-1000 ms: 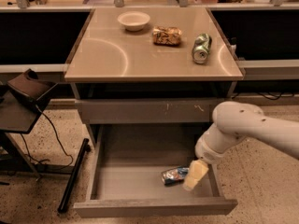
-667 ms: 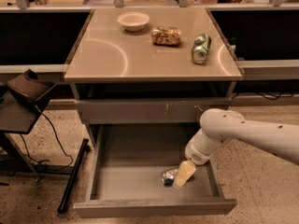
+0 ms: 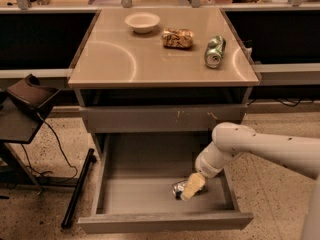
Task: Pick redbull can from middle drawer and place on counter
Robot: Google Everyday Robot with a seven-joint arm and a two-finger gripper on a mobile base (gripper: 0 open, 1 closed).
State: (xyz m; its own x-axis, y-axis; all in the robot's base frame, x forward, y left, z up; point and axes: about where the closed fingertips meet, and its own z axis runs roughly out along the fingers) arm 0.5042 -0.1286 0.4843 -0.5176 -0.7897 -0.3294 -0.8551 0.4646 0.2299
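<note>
The counter [image 3: 115,59] is the top of a grey cabinet. On it stand a bowl [image 3: 142,21], a packet [image 3: 177,38] and a green can [image 3: 214,51] that lies on its side. Below it, the drawer [image 3: 135,196] is pulled out wide. The white arm [image 3: 265,146] comes from the right and reaches down into the drawer. The gripper [image 3: 191,188] is low over the drawer floor, near the front right. The redbull can [image 3: 178,188] lies on its side on the floor, touching the gripper's tip and showing at its left. Whether the gripper is open or closed on it, I cannot tell.
</note>
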